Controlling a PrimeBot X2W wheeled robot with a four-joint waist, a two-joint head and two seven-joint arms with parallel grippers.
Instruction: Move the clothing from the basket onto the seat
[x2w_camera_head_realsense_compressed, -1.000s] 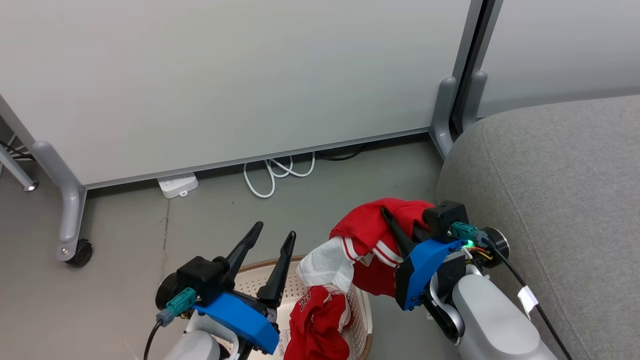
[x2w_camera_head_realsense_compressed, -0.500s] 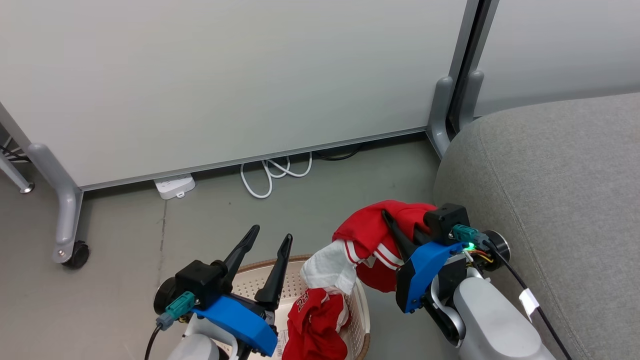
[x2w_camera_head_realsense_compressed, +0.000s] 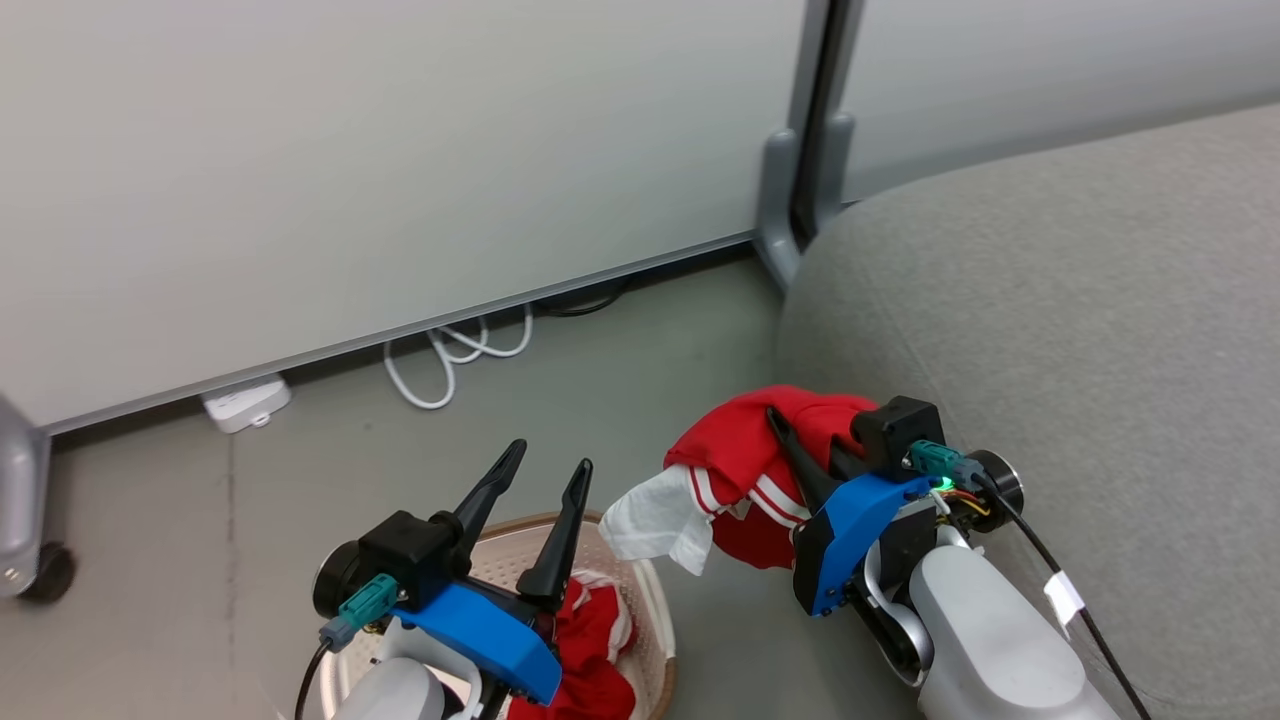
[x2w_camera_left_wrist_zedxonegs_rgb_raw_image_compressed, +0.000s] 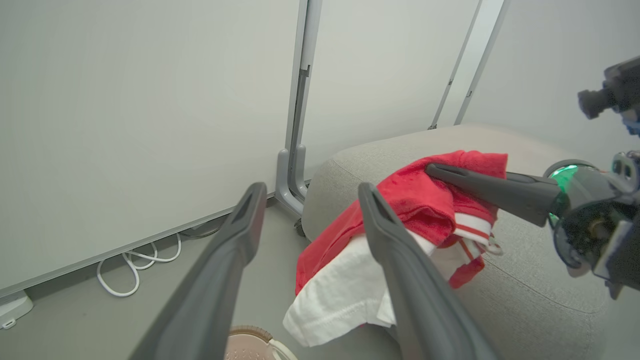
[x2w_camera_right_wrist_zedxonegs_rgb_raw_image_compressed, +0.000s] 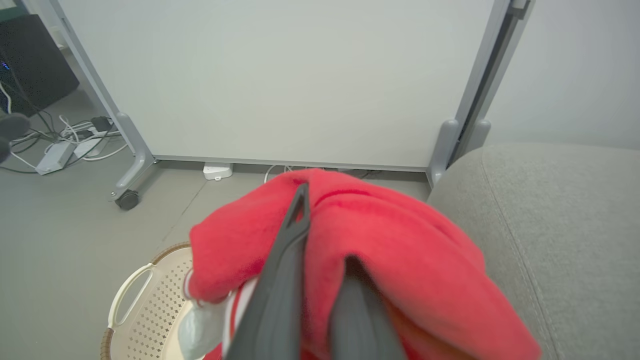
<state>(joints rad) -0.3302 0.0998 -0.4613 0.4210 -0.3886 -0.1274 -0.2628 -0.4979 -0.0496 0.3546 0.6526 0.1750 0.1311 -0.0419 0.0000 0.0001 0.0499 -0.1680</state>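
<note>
Lower middle of frame, just beside the seat (x2w_camera_head_realsense_compressed: 1050, 330) | right tool (x2w_camera_head_realsense_compressed: 778, 425) clamped on a red garment (x2w_camera_head_realsense_compressed: 735, 450) | other red garment (x2w_camera_head_realsense_compressed: 590, 640) down in basket (x2w_camera_head_realsense_compressed: 662, 625), bottom edge | left tool (x2w_camera_head_realsense_compressed: 550, 458) spread wide, holding nothing

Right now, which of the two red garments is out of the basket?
The red-and-white garment clamped in the right gripper; the other red garment lies inside the cream perforated basket.

A: How is the left gripper (x2w_camera_head_realsense_compressed: 550, 457)?
B: Low on the left, fingers (x2w_camera_head_realsense_compressed: 562, 530) spread wide, pointing up, empty.
A: And the right gripper (x2w_camera_head_realsense_compressed: 788, 432)?
B: Fingers pinched together on the clothing (x2w_camera_head_realsense_compressed: 735, 450), tilted up-left; its pale forearm (x2w_camera_head_realsense_compressed: 985, 640) runs in from lower right.
</note>
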